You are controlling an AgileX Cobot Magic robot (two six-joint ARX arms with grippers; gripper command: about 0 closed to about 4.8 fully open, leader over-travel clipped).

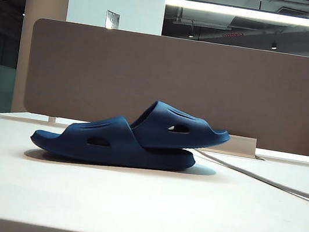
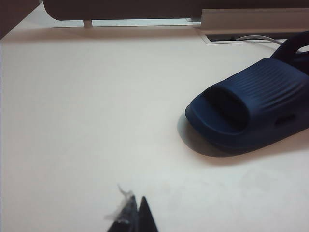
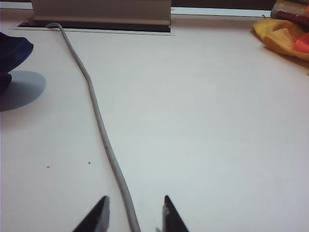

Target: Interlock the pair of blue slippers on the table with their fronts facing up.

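Observation:
Two dark navy slippers lie together on the cream table (image 1: 140, 208). The near slipper (image 1: 103, 140) rests flat. The far slipper (image 1: 179, 129) is tilted, its end tucked under the near one's strap, toe raised to the right. Neither gripper shows in the exterior view. In the left wrist view the near slipper (image 2: 251, 111) lies ahead and apart from my left gripper (image 2: 136, 203), whose tips are shut with a white wisp of fluff on one. My right gripper (image 3: 135, 199) is open above the table. Only a dark edge of a slipper (image 3: 12, 48) shows in its view.
A grey cable (image 3: 96, 116) runs across the table from a metal slot (image 3: 101, 12) and passes under the gap between the right fingers. A yellow and orange object (image 3: 285, 36) lies at the far side. A brown divider panel (image 1: 206, 83) stands behind the table.

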